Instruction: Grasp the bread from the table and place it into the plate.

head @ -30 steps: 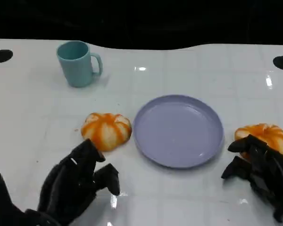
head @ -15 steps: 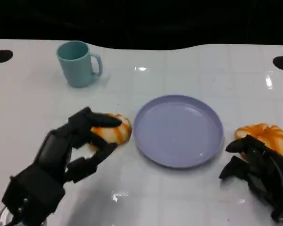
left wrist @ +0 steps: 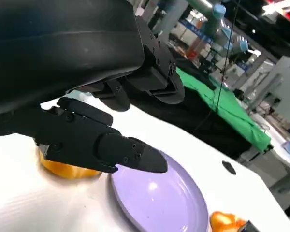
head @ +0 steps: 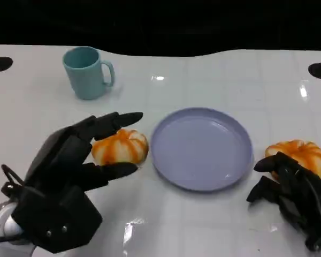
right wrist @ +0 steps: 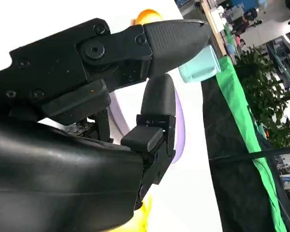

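Since before, left hand has opened above the left bread, fingers not yet around it; right hand rests spread near the plate

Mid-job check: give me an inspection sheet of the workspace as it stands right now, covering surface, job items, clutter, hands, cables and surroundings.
Surface: white glossy table, with glare spots.
Job's things: lavender plate at centre, nothing on it. Left bread lies on the table just left of the plate. Right bread lies on the table right of the plate.
Clutter: teal mug upright at the back left, handle to the right.
Hands: left hand open, fingers spread above the left bread, not closed on it. Right hand low beside the right bread, fingers apart, holding nothing.
Cables: a thin black cable loops at the left wrist.
Surroundings: green cloth and workshop equipment beyond the table.
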Robot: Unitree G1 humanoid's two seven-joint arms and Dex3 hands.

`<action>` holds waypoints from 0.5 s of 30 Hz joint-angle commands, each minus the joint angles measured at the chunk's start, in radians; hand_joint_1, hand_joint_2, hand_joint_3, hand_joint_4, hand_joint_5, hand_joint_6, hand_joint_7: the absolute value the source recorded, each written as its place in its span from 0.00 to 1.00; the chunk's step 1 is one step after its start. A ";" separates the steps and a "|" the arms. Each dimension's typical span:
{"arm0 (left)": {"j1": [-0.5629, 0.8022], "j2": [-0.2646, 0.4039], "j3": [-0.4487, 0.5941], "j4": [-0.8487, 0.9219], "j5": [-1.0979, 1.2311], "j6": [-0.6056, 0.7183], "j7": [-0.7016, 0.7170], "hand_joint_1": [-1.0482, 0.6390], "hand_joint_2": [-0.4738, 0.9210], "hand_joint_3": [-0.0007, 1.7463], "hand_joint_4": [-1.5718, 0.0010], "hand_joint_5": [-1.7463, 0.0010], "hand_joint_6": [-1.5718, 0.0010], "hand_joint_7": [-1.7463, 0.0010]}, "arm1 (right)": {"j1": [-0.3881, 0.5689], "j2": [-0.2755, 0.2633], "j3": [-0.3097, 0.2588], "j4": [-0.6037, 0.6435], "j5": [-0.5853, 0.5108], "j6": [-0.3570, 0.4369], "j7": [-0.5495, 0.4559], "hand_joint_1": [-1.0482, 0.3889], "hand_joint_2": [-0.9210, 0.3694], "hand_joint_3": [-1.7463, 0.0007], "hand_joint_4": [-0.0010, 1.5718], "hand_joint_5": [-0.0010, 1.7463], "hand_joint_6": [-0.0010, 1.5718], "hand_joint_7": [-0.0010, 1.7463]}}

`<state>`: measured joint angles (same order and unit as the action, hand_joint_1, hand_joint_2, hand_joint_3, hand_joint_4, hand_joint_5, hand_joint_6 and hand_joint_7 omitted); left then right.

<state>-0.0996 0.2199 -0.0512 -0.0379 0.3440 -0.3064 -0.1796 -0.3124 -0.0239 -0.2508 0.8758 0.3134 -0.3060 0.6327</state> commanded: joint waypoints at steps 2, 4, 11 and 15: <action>-0.119 0.175 -0.092 0.033 0.342 0.043 0.019 0.25 0.99 0.00 0.96 0.87 0.82 0.99 | -0.008 -0.009 -0.008 0.019 0.013 0.035 -0.005 0.34 0.00 0.88 0.42 0.89 0.38 0.72; -0.134 0.193 -0.108 0.037 0.392 0.055 0.026 0.24 0.99 0.00 0.99 0.90 0.86 1.00 | -0.009 -0.009 -0.010 0.018 0.013 0.040 -0.005 0.34 0.00 0.88 0.42 0.89 0.38 0.72; -0.293 0.212 -0.237 0.186 0.509 0.161 -0.077 0.26 0.95 0.00 1.00 0.99 0.91 1.00 | 0.003 -0.013 -0.003 0.027 -0.007 -0.006 -0.011 0.33 0.00 0.87 0.44 0.89 0.40 0.73; -0.321 0.218 -0.266 0.221 0.506 0.174 -0.076 0.26 0.95 0.00 1.00 1.00 0.91 1.00 | 0.003 -0.012 -0.004 0.029 -0.008 -0.010 -0.013 0.34 0.00 0.87 0.44 0.89 0.40 0.72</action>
<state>-0.4003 0.4141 -0.3046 0.1682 0.8490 -0.1412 -0.2472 -0.3235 -0.0246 -0.2545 0.8889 0.3072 -0.3182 0.6283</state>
